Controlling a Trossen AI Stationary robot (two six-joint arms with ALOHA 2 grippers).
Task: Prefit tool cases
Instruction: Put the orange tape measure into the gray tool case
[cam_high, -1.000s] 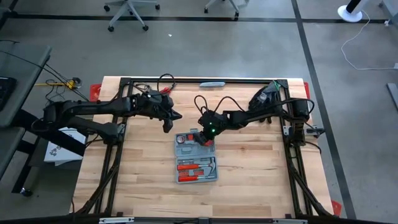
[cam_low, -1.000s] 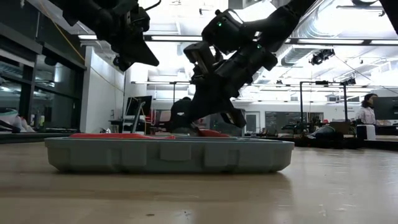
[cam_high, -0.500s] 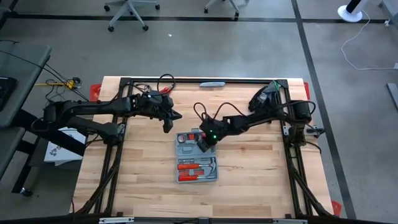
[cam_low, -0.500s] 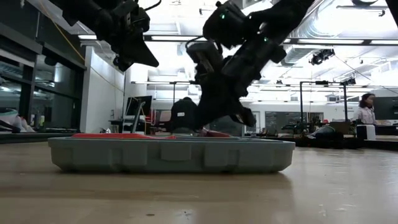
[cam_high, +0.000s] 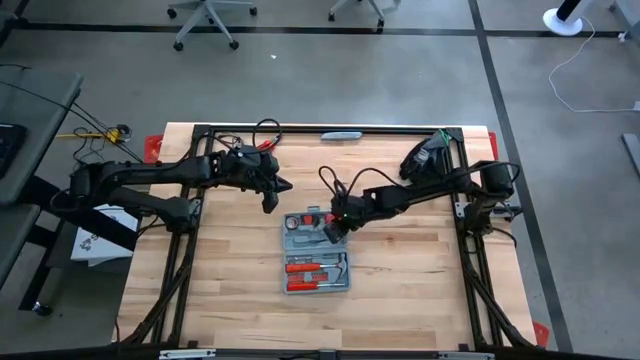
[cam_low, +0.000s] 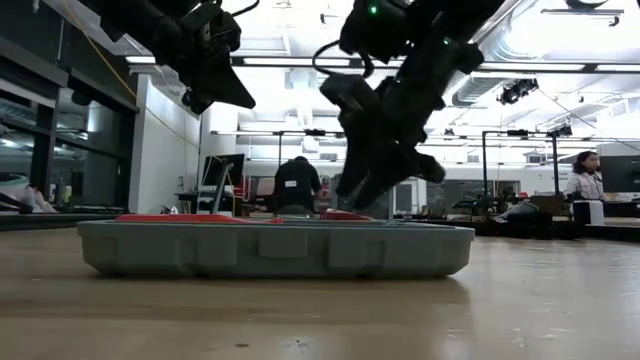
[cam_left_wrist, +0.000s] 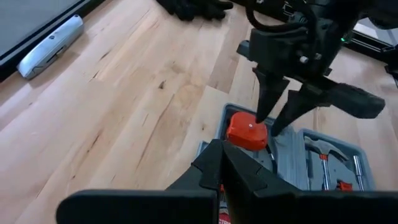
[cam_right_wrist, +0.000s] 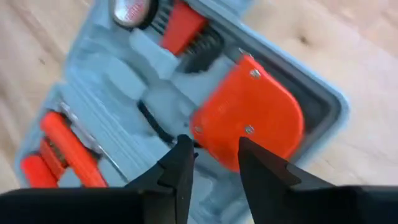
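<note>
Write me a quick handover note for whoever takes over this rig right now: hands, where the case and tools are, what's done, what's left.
Right hand: open, hovering just above the red tape measure it appears to have seated in the tool case; holding nothing.
Left hand: shut, empty, waiting above the table beyond the case's left corner.
Case: open flat mid-table, red-handled tools lying in the near half.
Done: tape measure sits in its corner slot.
Left: check that it sits flush; whether any slots remain unfilled cannot be told.
</note>
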